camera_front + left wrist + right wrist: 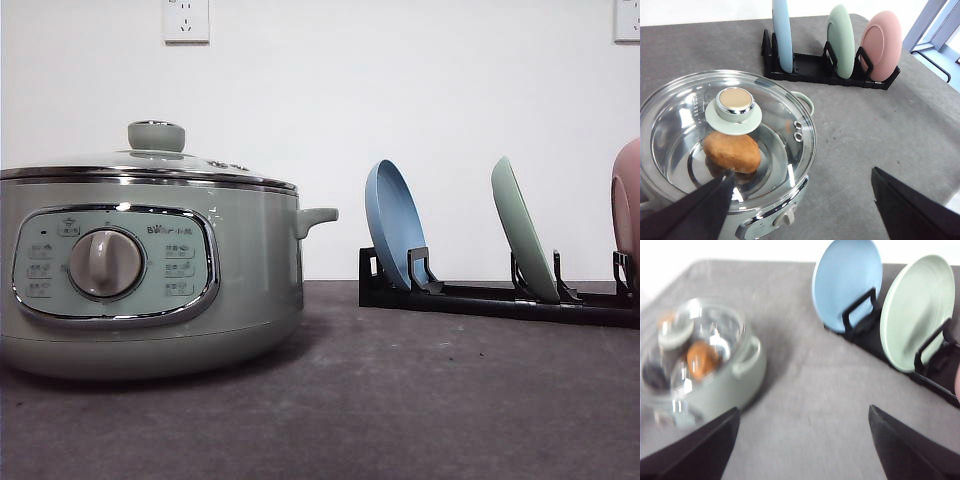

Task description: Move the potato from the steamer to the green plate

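At the left in the front view, the steamer point(150, 270) stands on the grey table point(420, 400) with its glass lid point(150, 165) on and its dial point(105, 263) facing the camera. Beyond the steamer's side handle point(318, 217) a black dish rack point(500, 298) holds plates on edge: nearest the steamer a blue plate point(393, 235), then the green plate point(522, 240), then the edge of a pink dish point(627, 215). Two wall sockets point(186, 20) sit high on the white wall behind.

From the left wrist view, the potato point(732, 151) lies inside the steamer point(725, 150), seen through the closed lid point(765, 120) and partly under the lid's knob point(735, 104). The left gripper point(800, 205) hangs above the steamer's near rim with its dark fingers point(695, 212) spread wide and nothing between them. Past the steamer, the rack point(825, 70) carries the blue plate point(782, 35), the green plate point(841, 40) and the pink dish point(882, 45), all upright.

The right wrist view is blurred. The right gripper point(802, 445) is spread apart and empty over bare table, between the steamer point(705, 370) and the rack point(935, 375). The potato point(702, 360) shows as an orange patch under the lid. The blue plate point(845, 282) and the green plate point(915, 310) lean in the rack, well apart from the steamer.
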Controlling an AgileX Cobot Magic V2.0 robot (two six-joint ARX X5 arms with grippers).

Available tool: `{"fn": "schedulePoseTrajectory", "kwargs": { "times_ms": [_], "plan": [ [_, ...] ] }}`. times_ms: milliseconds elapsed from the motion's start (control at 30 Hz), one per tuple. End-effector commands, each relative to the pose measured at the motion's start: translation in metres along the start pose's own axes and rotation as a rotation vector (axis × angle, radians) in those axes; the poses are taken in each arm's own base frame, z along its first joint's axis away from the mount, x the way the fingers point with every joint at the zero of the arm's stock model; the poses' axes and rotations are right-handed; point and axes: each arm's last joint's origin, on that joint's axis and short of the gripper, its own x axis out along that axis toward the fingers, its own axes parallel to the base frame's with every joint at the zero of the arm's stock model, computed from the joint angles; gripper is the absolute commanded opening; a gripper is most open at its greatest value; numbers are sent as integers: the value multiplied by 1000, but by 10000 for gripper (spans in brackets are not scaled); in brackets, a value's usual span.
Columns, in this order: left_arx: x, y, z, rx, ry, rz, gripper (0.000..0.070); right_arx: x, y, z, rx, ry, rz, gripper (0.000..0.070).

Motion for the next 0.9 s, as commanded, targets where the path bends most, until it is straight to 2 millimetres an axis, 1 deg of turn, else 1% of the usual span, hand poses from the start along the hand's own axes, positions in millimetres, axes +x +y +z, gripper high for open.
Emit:
{"fn": "schedulePoseTrajectory", "kwargs": {
  "times_ms": [0, 100, 200, 367, 467, 533, 633, 767, 867],
  "plan": [
    [-3, -2, 6, 14, -25, -5, 557, 7, -2, 14, 44, -16, -2, 522],
    [-3, -2, 6, 14, -24, -5, 557, 23, -8, 35, 48, -11, -27, 522],
    [-3, -2, 6, 13, -22, -6, 557, 44, -15, 58, 55, 1, -32, 522],
    [-3, -2, 6, 12, -21, -6, 557, 85, -32, 93, 66, 26, -80, 521],
    [-3, -2, 6, 11, -20, -6, 557, 113, -44, 106, 79, 55, -88, 521],
    [-3, -2, 6, 11, -20, -6, 557, 132, -52, 112, 89, 79, -92, 521],
    [-3, -2, 6, 11, -20, -6, 557, 159, -65, 113, 105, 116, -109, 521],
    [-3, -2, 6, 11, -19, -6, 557, 191, -80, 108, 117, 149, -124, 521],
    [-3, -2, 6, 11, -19, -6, 557, 211, -90, 102, 128, 166, -128, 521]
  ]
}}
